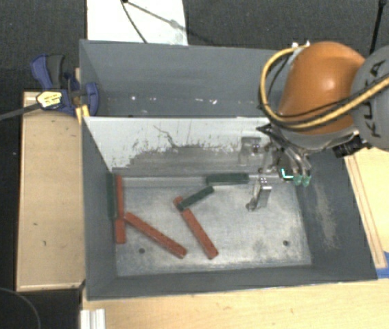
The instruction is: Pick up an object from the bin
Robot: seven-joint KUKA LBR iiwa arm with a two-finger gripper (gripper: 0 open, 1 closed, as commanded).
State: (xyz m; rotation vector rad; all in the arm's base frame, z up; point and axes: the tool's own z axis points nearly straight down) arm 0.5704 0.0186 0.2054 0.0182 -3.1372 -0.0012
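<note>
While every piece in the bin [331, 232] lies flat on the floor, the pick is not yet made. Nothing is lifted, and nothing is seen carried.

Arm [386, 101] reaches in from the right, orange cover [321, 81] over the wrist. Jaws hang low over bare metal at the right rear of the floor, near the back wall. How far apart they stand I cannot tell, and no object shows between them.

Nearest piece: a dark green bar [227, 178], lying level along the foot of the back wall. Its right end is just beside the jaws, on their left. Whether they touch cannot be told. Judged the likeliest candidate on nearness alone.

Look of it: slim, straight, square-edged, dull dark green, flat on the floor. Its long side runs against the wall, which may hamper a grip from that side.

Others:
- second dark green bar [195, 197], shorter and tilted, near the first, toward mid-floor
- red-brown bar [199, 233], slanting toward the front, its upper end close to the tilted green one
- long red-brown bar [154, 235], slanting across the front left
- upright red-brown bar [120, 214] beside a dark green strip [111, 196], both along the left wall

Left to do, by my reckoning: close on one piece, then lift it clear of the floor.
</note>
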